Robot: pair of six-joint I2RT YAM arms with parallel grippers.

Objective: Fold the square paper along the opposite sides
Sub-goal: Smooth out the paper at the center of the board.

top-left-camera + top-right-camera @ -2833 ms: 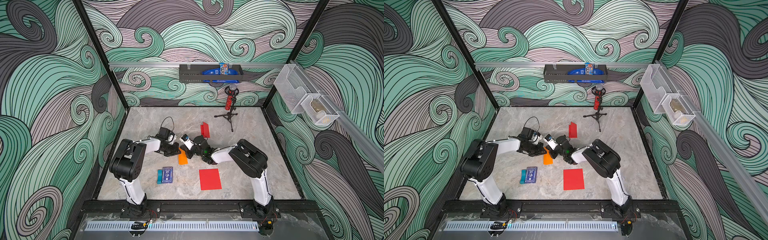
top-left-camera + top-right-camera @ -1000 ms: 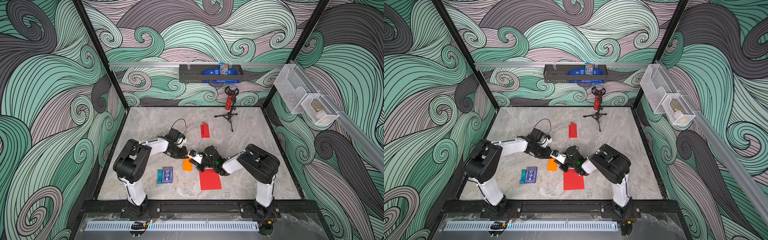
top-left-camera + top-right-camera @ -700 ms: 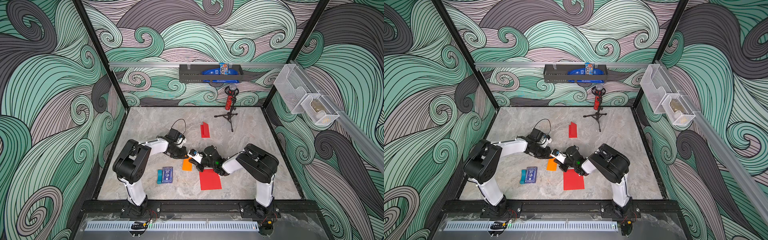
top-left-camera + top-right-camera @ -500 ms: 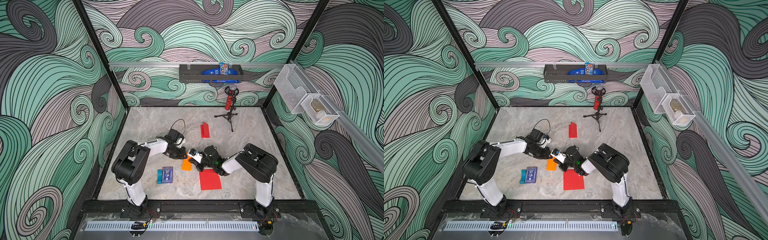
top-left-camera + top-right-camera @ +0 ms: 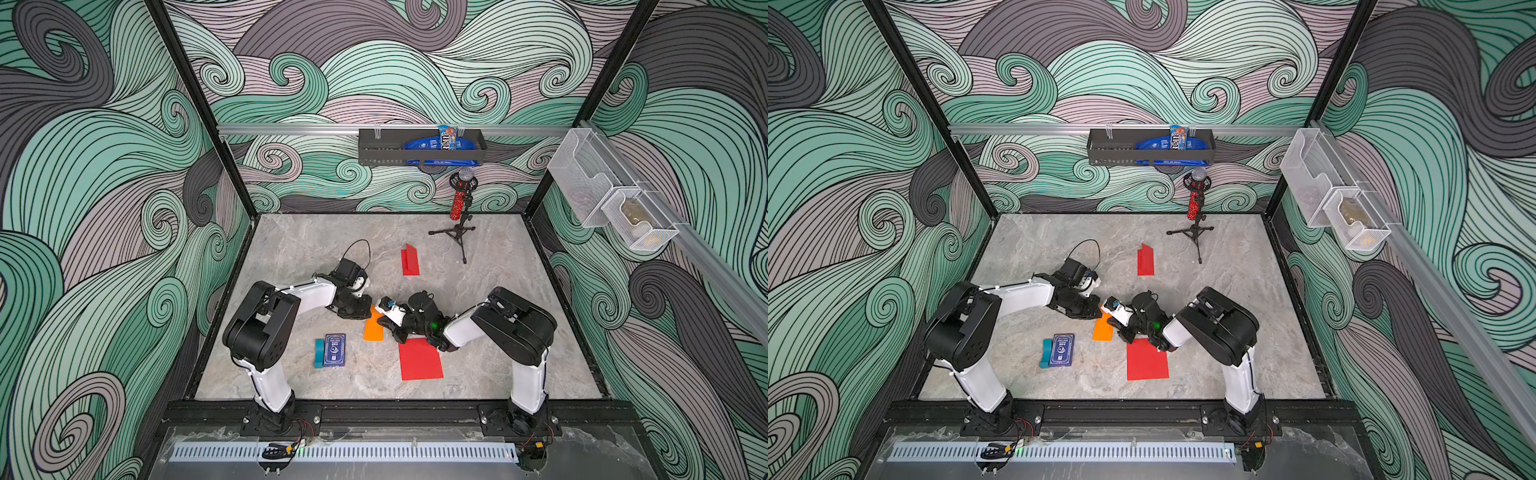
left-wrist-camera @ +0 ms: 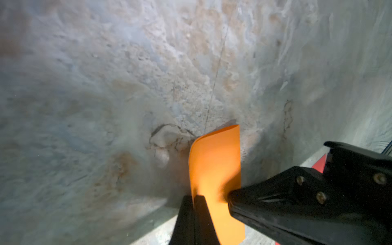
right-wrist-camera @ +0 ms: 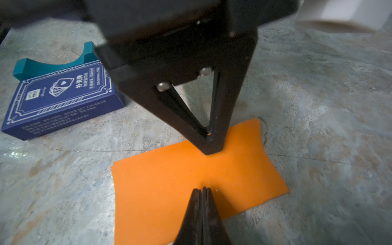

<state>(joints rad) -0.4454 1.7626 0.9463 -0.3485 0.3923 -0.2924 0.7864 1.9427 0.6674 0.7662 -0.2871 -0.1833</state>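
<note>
Orange paper (image 5: 372,328) lies on the marble-patterned worktop (image 5: 493,366) near the blue card box (image 5: 334,350), on the side of the box facing away from the teal block (image 5: 319,353) that touches it. The sheet shows as a rectangle and is slightly bowed rather than flat; one short edge curls upward.

The left pincer (image 6: 193,198) is closed on the long edge nearer the card box, with the paper passing between its two black fingers. Seen from the right wrist, a sliver of orange shows between those fingers just above the tip, which meets the sheet at the edge nearer the card box.

The right pincer (image 7: 202,191) is closed, its fingertips pressed together and resting over the opposite part of the orange paper. Whether any paper sits between them cannot be told.

A flat red sheet (image 5: 419,359) lies beyond the orange paper from the card box, partly under the right arm. A folded red paper (image 5: 410,261) stands well apart from the box, toward the back wall, near a microphone on a tripod (image 5: 457,208).
</note>
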